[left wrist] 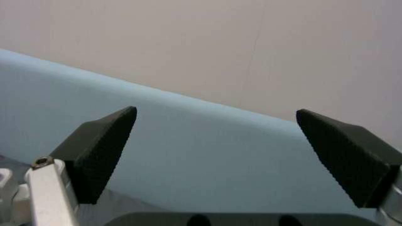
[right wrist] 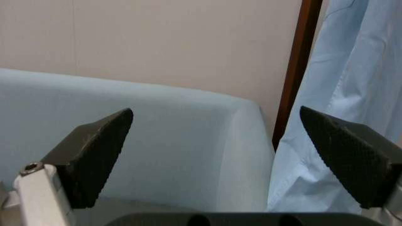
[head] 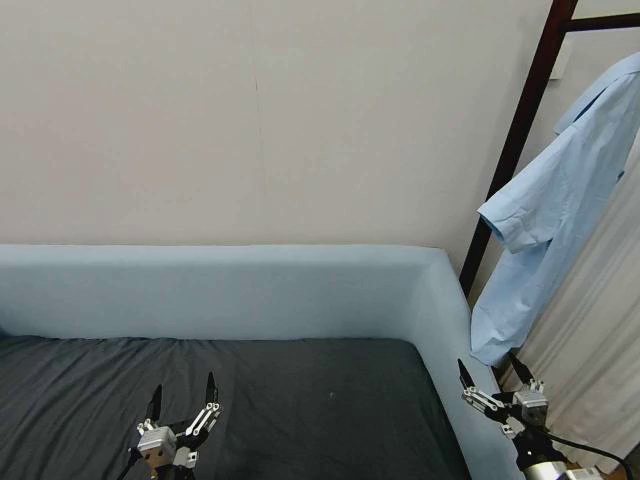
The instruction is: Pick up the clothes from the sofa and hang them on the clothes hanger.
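Nearest the camera, the robot's 2 grippers are both spread wide and hold nothing. The left gripper hovers over the dark grey fabric seat cushion. The right gripper hangs just past the right armrest of the pale blue upholstered sofa. Nothing lies on the seat. Beyond the armrest, the light blue short-sleeved shirt hangs from the dark brown upright clothes rack. Its hem drops to just above the right gripper, and 1 sleeve points toward the sofa. A plain beige wall stands behind everything.
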You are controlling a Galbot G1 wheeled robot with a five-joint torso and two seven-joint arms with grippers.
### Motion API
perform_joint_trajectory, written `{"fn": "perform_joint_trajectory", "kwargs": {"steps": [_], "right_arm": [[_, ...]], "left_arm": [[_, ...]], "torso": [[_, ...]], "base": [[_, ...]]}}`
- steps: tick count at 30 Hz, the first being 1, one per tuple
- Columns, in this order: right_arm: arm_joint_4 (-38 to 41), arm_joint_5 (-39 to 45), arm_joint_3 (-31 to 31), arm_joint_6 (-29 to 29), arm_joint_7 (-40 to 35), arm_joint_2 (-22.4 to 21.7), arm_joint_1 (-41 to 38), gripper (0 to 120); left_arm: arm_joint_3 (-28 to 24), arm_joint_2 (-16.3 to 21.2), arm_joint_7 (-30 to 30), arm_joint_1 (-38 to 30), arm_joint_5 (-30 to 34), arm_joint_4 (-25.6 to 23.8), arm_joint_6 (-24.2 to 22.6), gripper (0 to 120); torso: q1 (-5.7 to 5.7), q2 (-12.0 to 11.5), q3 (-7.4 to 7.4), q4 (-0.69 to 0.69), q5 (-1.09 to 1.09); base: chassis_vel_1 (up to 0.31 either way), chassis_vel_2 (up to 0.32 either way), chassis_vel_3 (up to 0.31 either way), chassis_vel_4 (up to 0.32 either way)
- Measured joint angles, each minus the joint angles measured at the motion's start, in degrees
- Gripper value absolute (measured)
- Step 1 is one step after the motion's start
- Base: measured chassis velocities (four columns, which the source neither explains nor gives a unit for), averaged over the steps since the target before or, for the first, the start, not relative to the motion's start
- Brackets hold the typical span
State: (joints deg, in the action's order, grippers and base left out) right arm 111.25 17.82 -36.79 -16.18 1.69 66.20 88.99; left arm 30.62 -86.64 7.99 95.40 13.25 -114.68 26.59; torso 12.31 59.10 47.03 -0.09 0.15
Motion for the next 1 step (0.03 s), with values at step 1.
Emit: {"fn": "perform_joint_trajectory", "kwargs": {"steps": [1], "right_arm": [[0.0,0.0,0.0,0.0,0.0,0.0,0.0,100]], "left_arm": [[0.0,0.0,0.0,0.0,0.0,0.0,0.0,100]], "torso": [[0.00,0.0,0.00,0.00,0.00]], "base": [[0.000,0.000,0.000,0.000]]}}
